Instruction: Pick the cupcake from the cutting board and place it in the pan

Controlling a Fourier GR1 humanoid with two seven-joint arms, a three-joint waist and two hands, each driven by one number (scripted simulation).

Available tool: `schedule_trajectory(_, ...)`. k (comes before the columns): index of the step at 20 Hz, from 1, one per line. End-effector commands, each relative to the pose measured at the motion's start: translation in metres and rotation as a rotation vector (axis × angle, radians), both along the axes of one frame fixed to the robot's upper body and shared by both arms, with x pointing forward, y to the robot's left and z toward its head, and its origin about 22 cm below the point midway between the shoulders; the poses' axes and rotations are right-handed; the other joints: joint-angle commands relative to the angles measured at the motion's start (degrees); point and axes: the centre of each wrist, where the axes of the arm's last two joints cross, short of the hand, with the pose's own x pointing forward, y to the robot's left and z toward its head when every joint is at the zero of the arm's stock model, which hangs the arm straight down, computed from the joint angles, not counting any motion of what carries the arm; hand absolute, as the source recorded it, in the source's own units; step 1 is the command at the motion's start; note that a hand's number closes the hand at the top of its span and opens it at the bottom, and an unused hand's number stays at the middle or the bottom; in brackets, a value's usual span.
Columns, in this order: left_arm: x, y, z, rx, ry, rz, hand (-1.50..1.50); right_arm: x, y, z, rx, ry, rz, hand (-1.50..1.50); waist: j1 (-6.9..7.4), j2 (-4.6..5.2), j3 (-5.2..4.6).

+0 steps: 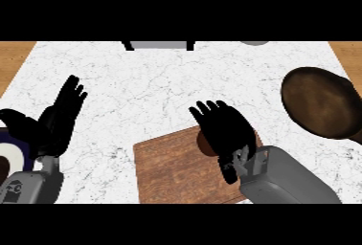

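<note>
We see right hand above cutting board, fingers straight over cupcake, pan far right on bench, left hand resting at left, fingers wide.

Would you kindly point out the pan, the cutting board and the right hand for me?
pan (322, 103), head view, middle of its dark inside.
cutting board (173, 172), head view, bare wooden top.
right hand (225, 127), head view, back of the hand.

A brown wooden cutting board lies on the white marble counter; the round dark pan sits to its far right.
</note>
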Motion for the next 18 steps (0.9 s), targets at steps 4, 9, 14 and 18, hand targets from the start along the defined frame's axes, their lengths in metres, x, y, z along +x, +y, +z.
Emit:
schedule_trajectory(4, 0.008, 0.000, -0.002, -0.010, -0.004, 0.021, 0.00, 0.002, 0.008, -0.037, -0.071, -0.008, -0.052, -1.50, -0.13, 0.05, 0.01)
schedule_trajectory(9, 0.008, -0.007, 0.017, -0.021, -0.001, -0.015, 0.00, -0.002, 0.008, -0.044, -0.034, 0.032, -0.032, -1.50, -0.21, -0.04, 0.02)
schedule_trajectory(14, -0.021, -0.011, 0.015, -0.005, 0.001, 0.011, 0.00, 0.023, 0.004, -0.067, -0.077, 0.060, -0.051, -1.50, 0.21, -0.04, 0.03)
schedule_trajectory(18, -0.007, -0.009, 0.014, 0.008, -0.004, 0.001, 0.00, 0.035, 0.012, -0.077, -0.057, 0.047, -0.037, -1.50, 0.12, 0.02, 0.02)
